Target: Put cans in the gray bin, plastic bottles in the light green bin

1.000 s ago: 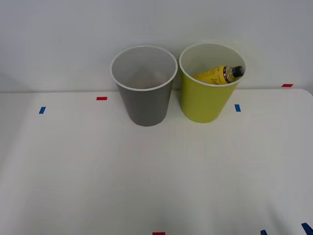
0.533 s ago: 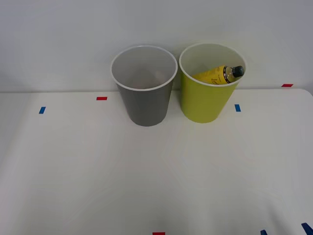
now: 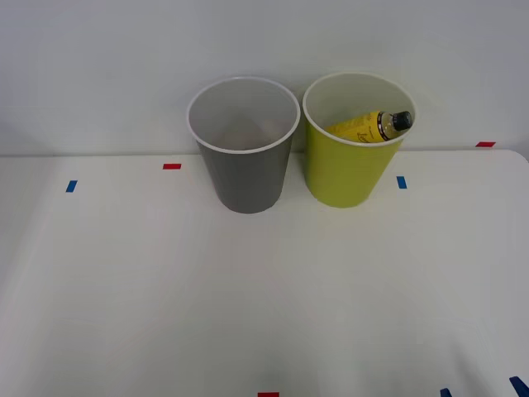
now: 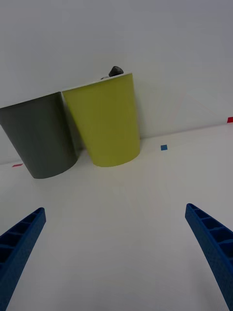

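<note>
At the far edge of the white table (image 3: 264,289), against the pale wall, the two bins stand upright side by side, nearly touching. The gray bin (image 3: 245,169) is on the left: dark gray, round and tapering toward its base, with a thin white rim and a pale inside in which nothing can be made out. To its right is the light green bin (image 3: 345,169), the same cup shape in yellow-green, also white-rimmed and pale inside. A plastic bottle (image 3: 368,126) lies tilted within it, leaning on the right-hand wall: a yellow body with dark print on its label, a gold neck, and a black screw cap that reaches up to the rim. From the wrist camera the green bin's smooth outer wall faces the lens, and the dark cap pokes just over its rim. The right gripper (image 4: 116,252) hangs low over bare table, well short of the bins, its blue ribbed fingers (image 4: 211,248) spread wide apart with nothing between them.
</note>
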